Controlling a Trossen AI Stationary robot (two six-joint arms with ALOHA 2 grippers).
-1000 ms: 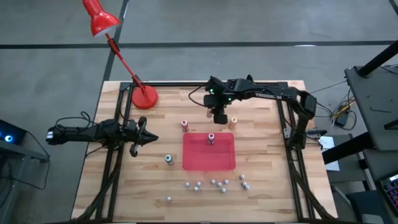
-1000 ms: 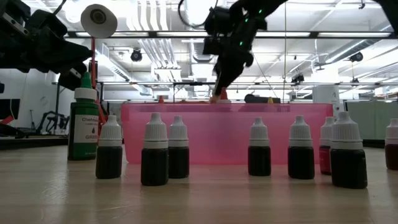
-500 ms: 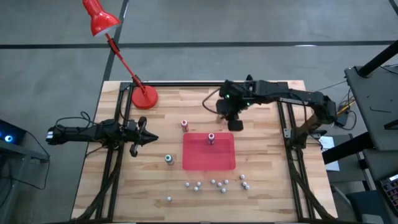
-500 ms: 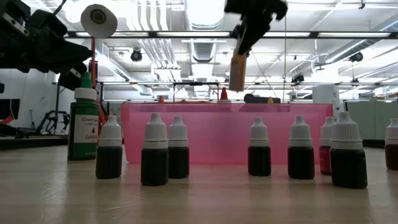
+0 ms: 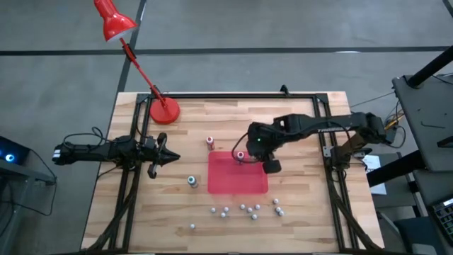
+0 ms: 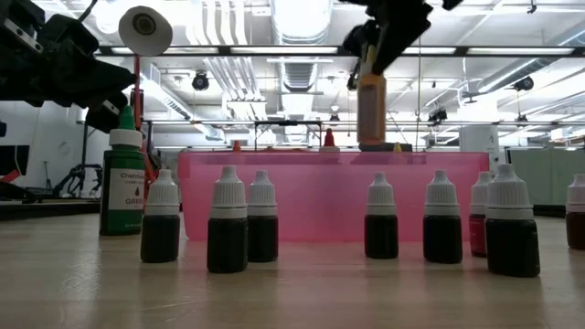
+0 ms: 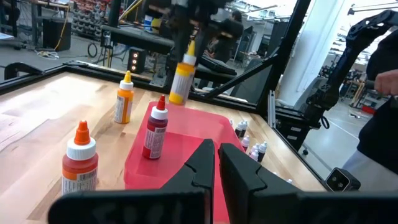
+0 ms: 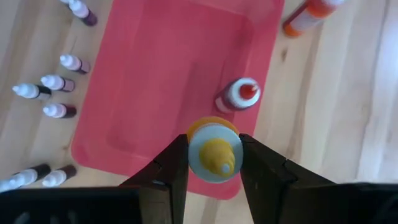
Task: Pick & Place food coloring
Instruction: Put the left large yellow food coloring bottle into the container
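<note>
My right gripper point(image 8: 214, 158) is shut on a yellow-orange food coloring bottle point(image 6: 371, 110) and holds it above the right part of the red tray point(image 5: 230, 183). A dark red bottle point(image 5: 240, 156) stands upright on the tray. A red-orange bottle point(image 5: 210, 142) stands on the table beyond the tray's far left corner, and a green bottle point(image 5: 192, 181) left of the tray. An orange bottle point(image 7: 124, 99) stands beyond the tray's far side. My left gripper point(image 5: 166, 157) is shut and empty at the table's left, pointing at the tray. My right gripper pinches the yellow-orange bottle at its upper end, just under the cap point(image 8: 198, 152), between its two fingers point(image 8: 176, 163). The fingers come from above, pointing down. The bottle hangs upright below them point(image 6: 371, 128), clear of the tray.
Several tiny dark bottles with white caps point(image 5: 244, 209) stand in a loose row near the table's near edge; they also show in the low view point(image 6: 228, 219). A red desk lamp's base point(image 5: 164, 110) stands at the far left corner. Black frame rails run along both table sides.
My right gripper has gone up and toward the table's near edge with the yellow-orange bottle. The bottle was already held in the air beyond the tray's far side; it is now lifted clear and upright over the tray.
</note>
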